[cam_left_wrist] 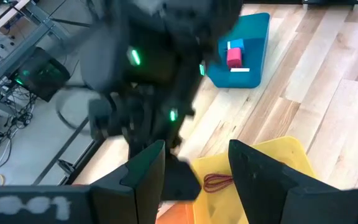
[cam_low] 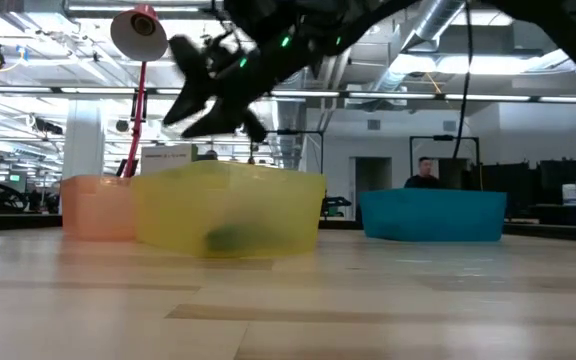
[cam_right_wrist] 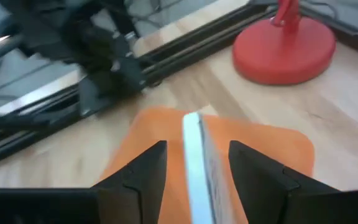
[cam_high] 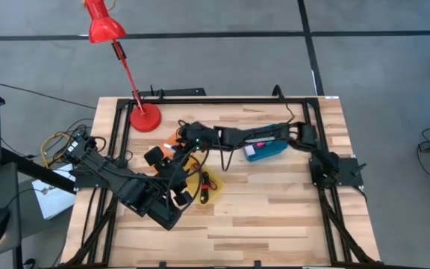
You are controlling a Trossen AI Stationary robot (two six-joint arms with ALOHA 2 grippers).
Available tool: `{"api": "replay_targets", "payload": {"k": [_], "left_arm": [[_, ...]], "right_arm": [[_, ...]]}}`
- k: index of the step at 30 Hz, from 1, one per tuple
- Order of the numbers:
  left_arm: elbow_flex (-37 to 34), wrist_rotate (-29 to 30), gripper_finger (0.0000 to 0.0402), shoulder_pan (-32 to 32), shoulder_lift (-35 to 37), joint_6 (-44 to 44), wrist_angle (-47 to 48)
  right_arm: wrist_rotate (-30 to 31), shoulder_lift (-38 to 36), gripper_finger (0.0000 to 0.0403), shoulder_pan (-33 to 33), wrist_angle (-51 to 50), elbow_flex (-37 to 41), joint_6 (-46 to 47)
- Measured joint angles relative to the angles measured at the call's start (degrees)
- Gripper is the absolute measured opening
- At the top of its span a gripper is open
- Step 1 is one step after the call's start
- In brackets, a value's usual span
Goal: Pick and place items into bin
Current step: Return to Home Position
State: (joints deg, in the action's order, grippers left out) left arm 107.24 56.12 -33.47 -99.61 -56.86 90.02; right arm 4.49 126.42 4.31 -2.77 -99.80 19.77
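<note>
My right gripper (cam_right_wrist: 194, 158) is open above the orange bin (cam_right_wrist: 253, 146), near the red lamp's base (cam_right_wrist: 284, 46). A white card (cam_right_wrist: 196, 165) shows edge-on between its fingers, with a gap on each side. In the high view the right arm reaches across the table to the orange bin (cam_high: 172, 137). My left gripper (cam_left_wrist: 194, 168) is open over the yellow bin (cam_left_wrist: 272, 158), where a dark red cord (cam_left_wrist: 216, 182) lies on the floor. The blue bin (cam_left_wrist: 253, 37) holds a blue cube (cam_left_wrist: 235, 45) and a pink cube (cam_left_wrist: 234, 57).
Three bins stand in a row in the low view: orange (cam_low: 98, 205), yellow (cam_low: 228, 210) and blue (cam_low: 433, 215). The red desk lamp (cam_high: 144, 116) stands at the far left corner. A black frame (cam_high: 110, 127) rims the table. Bare wood lies near and right.
</note>
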Motion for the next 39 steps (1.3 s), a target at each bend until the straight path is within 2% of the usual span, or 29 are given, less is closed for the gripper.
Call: {"api": "replay_targets", "payload": {"k": [3,5,10,14,18,25,30,35,39], "left_arm": [[0.0,0.1,0.0169,0.0,0.0,0.0,0.0],[0.0,0.1,0.0169,0.0,0.0,0.0,0.0],[0.0,0.1,0.0169,0.0,0.0,-1.2,0.0],[0.0,0.1,0.0169,0.0,0.0,-1.2,0.0],[0.1,0.0,0.0169,0.0,0.0,-1.2,0.0],[0.1,0.1,0.0169,0.0,0.0,-1.2,0.0],[0.1,-0.2,0.0169,-0.3,0.3,0.0,-0.1],[0.1,1.2,0.0169,-2.8,4.9,0.3,0.0],[-0.1,8.7,0.0169,-7.0,10.8,0.4,0.0]], "right_arm": [[-4.3,-3.5,0.017,0.0,-4.1,-0.1,-0.3],[-4.0,-4.7,0.0168,-0.9,-6.0,-0.1,-0.5],[10.2,-3.3,0.0152,-3.2,-8.2,0.1,-2.3],[14.7,-0.3,0.0126,-3.0,-9.9,-0.2,-2.3],[15.0,2.6,0.0093,-2.2,-11.2,0.2,-1.2],[13.8,1.7,0.0052,-2.0,-11.4,0.1,-2.9],[6.1,-7.4,0.0038,-3.3,-16.8,-0.1,-7.3],[6.1,-19.7,0.0028,-6.9,-31.0,0.0,-11.2],[7.8,-29.7,0.0023,-12.4,-39.8,0.4,-12.3]]}}
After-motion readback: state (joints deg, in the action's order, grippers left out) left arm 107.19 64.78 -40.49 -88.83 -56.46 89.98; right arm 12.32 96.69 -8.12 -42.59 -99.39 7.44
